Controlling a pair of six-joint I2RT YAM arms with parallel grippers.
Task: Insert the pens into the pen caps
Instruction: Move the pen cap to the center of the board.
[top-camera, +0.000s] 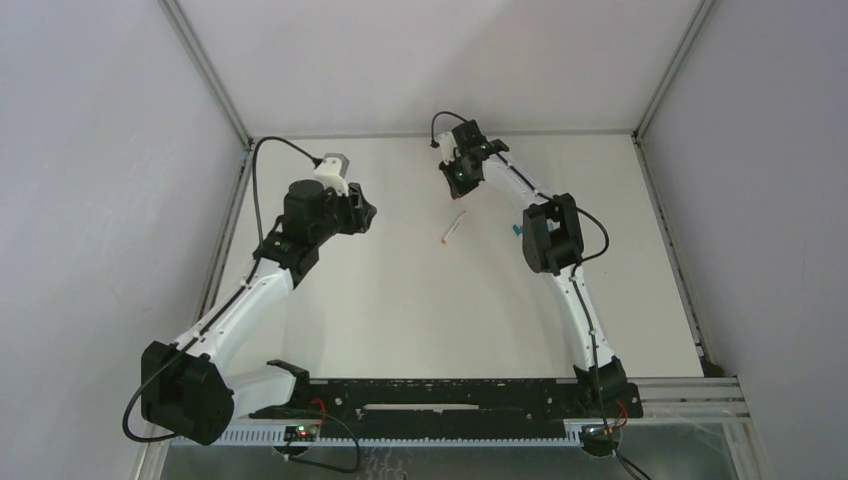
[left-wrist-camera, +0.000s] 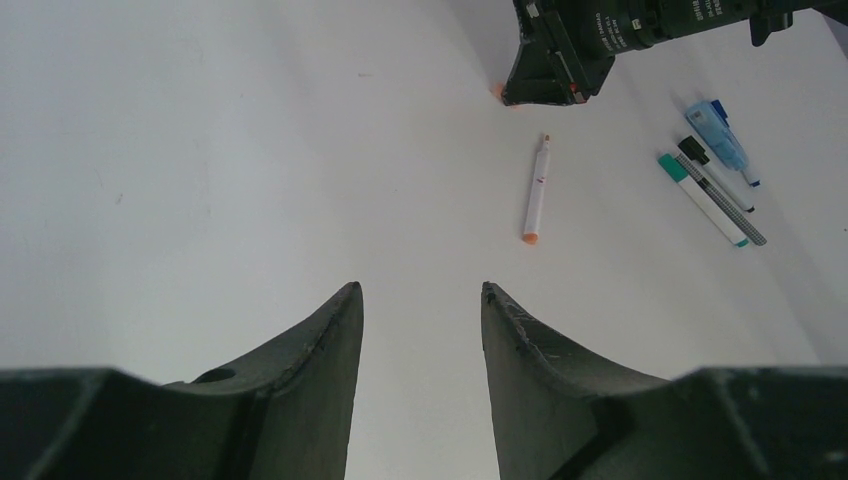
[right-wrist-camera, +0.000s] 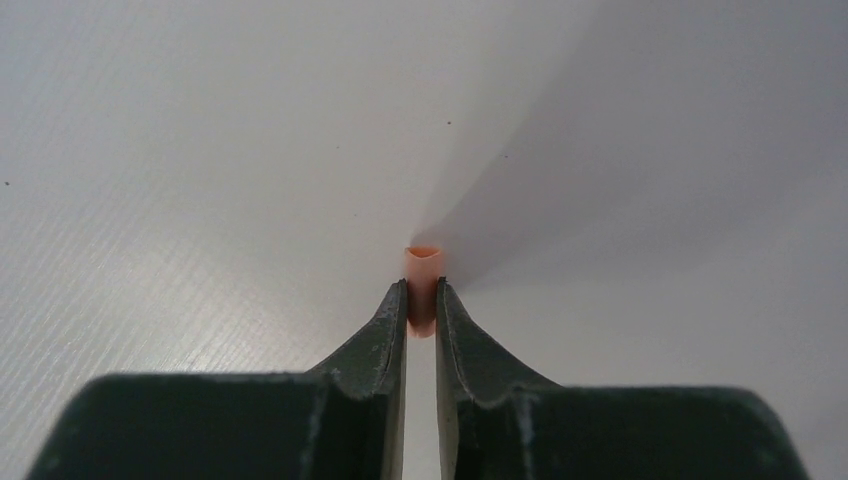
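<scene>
A white pen (left-wrist-camera: 537, 192) with an orange tip and orange end lies on the table; it also shows in the top view (top-camera: 453, 229). My right gripper (right-wrist-camera: 422, 288) is shut on a salmon-pink pen cap (right-wrist-camera: 423, 268), held low over the table just beyond that pen. In the top view the right gripper (top-camera: 457, 186) hides the cap. My left gripper (left-wrist-camera: 422, 290) is open and empty, to the pen's left (top-camera: 364, 215). A thick light-blue pen (left-wrist-camera: 717, 130), a grey pen with a black cap (left-wrist-camera: 722, 187) and a white pen with a teal cap (left-wrist-camera: 702, 200) lie together further right.
In the top view the right arm's elbow (top-camera: 550, 232) covers most of the group of pens; only a teal bit (top-camera: 517, 229) shows beside it. White walls with metal frame posts (top-camera: 208, 70) enclose the table on three sides.
</scene>
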